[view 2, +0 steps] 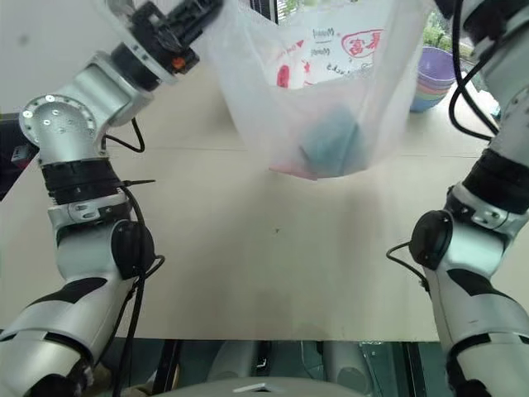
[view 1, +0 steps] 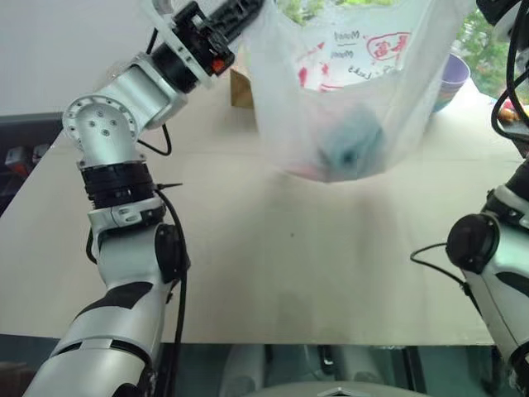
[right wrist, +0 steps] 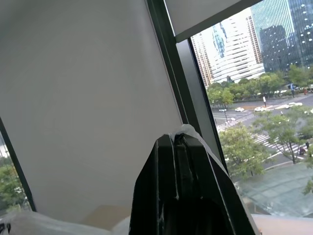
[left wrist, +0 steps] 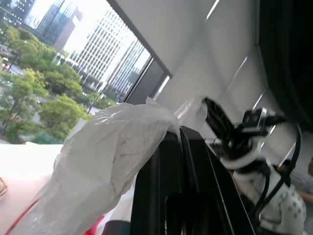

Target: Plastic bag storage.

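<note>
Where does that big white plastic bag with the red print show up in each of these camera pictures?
Left eye view: the plastic bag hangs at top centre, above the table.
Right eye view: top centre again, hanging between the two arms.
Left wrist view: bunched film beside the left gripper.
Right wrist view: a thin strip pinched in the right gripper.
Shared landmark: the red print on the bag.
</note>
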Motion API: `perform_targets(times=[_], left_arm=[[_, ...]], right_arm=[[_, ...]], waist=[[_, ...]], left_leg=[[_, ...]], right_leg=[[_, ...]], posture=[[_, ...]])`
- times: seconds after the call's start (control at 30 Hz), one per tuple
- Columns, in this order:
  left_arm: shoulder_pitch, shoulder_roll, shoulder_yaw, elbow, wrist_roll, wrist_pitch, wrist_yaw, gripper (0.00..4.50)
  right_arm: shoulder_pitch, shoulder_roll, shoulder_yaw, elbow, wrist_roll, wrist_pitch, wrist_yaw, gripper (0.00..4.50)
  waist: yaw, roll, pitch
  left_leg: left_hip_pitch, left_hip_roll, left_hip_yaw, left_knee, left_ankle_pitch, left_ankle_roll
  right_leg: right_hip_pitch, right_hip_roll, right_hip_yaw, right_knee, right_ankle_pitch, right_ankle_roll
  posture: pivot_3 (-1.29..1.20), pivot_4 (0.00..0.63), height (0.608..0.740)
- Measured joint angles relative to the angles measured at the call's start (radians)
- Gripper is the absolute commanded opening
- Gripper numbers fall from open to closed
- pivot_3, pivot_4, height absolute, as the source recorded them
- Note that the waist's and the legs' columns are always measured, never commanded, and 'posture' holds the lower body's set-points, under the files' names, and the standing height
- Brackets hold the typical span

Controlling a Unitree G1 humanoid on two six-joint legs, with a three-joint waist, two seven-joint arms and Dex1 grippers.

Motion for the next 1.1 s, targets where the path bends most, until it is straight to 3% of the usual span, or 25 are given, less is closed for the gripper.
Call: perform_targets(times=[0.27, 0.4, 0.5, 0.57, 0.6, 0.63, 0.7, 0.77, 0.93, 1.03, 1.1], left_arm=[[-0.037, -0.025, -0.006, -0.028, 0.030, -0.035, 0.000, 0.07], [0.030, -0.011, -0.005, -0.128, -0.012, 0.033, 0.009, 0.07], [0.139, -0.008, -0.014, -0.217, -0.049, 0.092, 0.027, 0.07], [0.301, 0.019, -0.054, -0.359, -0.039, 0.102, 0.021, 0.07], [0.451, 0.045, -0.087, -0.440, -0.011, 0.100, 0.006, 0.07], [0.460, 0.047, -0.090, -0.443, -0.009, 0.100, 0.005, 0.07], [0.679, 0.113, -0.185, -0.528, 0.098, 0.052, -0.047, 0.07], [0.821, 0.152, -0.289, -0.552, 0.257, -0.075, -0.099, 0.07], [0.941, 0.134, -0.332, -0.485, 0.505, -0.425, -0.160, 0.07], [0.953, 0.124, -0.315, -0.477, 0.490, -0.491, -0.246, 0.79], [0.953, 0.121, -0.296, -0.478, 0.485, -0.508, -0.259, 1.67]], right_arm=[[-0.030, -0.094, 0.016, 0.022, 0.030, 0.000, 0.024, 0.00], [0.055, -0.120, -0.016, -0.119, 0.123, 0.092, -0.014, 0.00], [0.215, -0.121, -0.067, -0.261, 0.249, 0.187, -0.064, 0.00], [0.458, -0.122, -0.079, -0.451, 0.343, 0.244, -0.088, 0.00], [0.666, -0.115, -0.077, -0.567, 0.387, 0.277, -0.088, 0.00], [0.678, -0.114, -0.077, -0.572, 0.390, 0.280, -0.087, 0.00], [0.938, -0.117, -0.039, -0.691, 0.400, 0.295, -0.064, 0.00], [1.142, -0.188, 0.041, -0.778, 0.321, 0.251, -0.003, 0.00], [1.365, -0.269, 0.210, -0.791, 0.037, 0.048, 0.094, 0.00], [1.375, -0.261, 0.224, -0.778, -0.033, -0.087, 0.167, 0.80], [1.390, -0.262, 0.223, -0.778, -0.062, -0.161, 0.215, 1.74]], waist=[[-0.005, 0.003, 0.002], [-0.004, 0.004, 0.002], [-0.003, 0.004, 0.001], [-0.003, 0.004, -0.001], [-0.003, 0.005, -0.002], [-0.003, 0.005, -0.002], [-0.004, 0.006, 0.000], [-0.005, 0.007, 0.000], [-0.004, 0.004, 0.000], [-0.008, 0.004, -0.001], [-0.007, 0.004, -0.001]], left_leg=[[-0.009, 0.000, 0.000, 0.000, 0.000, 0.000], [-0.009, 0.001, -0.002, 0.001, 0.000, 0.000], [-0.010, 0.001, -0.002, 0.002, 0.000, 0.000], [-0.008, 0.001, -0.003, 0.002, 0.000, 0.000], [-0.003, 0.002, -0.003, 0.000, 0.000, 0.000], [-0.003, 0.002, -0.003, 0.000, 0.000, 0.000], [-0.004, 0.000, 0.000, 0.001, 0.000, 0.000], [-0.001, -0.001, 0.002, 0.001, 0.000, 0.000], [0.008, 0.001, 0.003, 0.007, 0.001, 0.002], [0.011, 0.002, 0.003, 0.007, 0.001, 0.002], [0.013, 0.002, 0.003, 0.007, 0.001, 0.002]], right_leg=[[-0.009, 0.000, 0.000, 0.000, 0.000, 0.000], [-0.009, 0.000, -0.001, 0.001, 0.000, 0.000], [-0.009, -0.002, -0.002, 0.002, 0.000, 0.000], [-0.006, -0.002, -0.003, 0.001, 0.000, 0.000], [-0.002, -0.002, -0.002, 0.001, -0.001, 0.001], [-0.002, -0.002, -0.002, 0.001, -0.001, 0.001], [-0.005, -0.001, 0.001, 0.002, -0.001, 0.001], [-0.004, -0.001, 0.003, 0.001, -0.001, 0.002], [0.006, 0.000, 0.004, 0.001, -0.006, 0.001], [0.009, 0.000, 0.004, 0.001, -0.006, 0.001], [0.011, 0.001, 0.004, 0.002, -0.006, 0.001]], posture=[[0.00, 0.150, 0.740], [0.00, 0.150, 0.740], [0.00, 0.150, 0.740], [0.00, 0.150, 0.740], [0.00, 0.150, 0.740], [0.00, 0.150, 0.740], [0.00, 0.150, 0.740], [0.00, 0.150, 0.740], [0.00, 0.150, 0.740], [0.00, 0.150, 0.740], [0.00, 0.150, 0.740]])
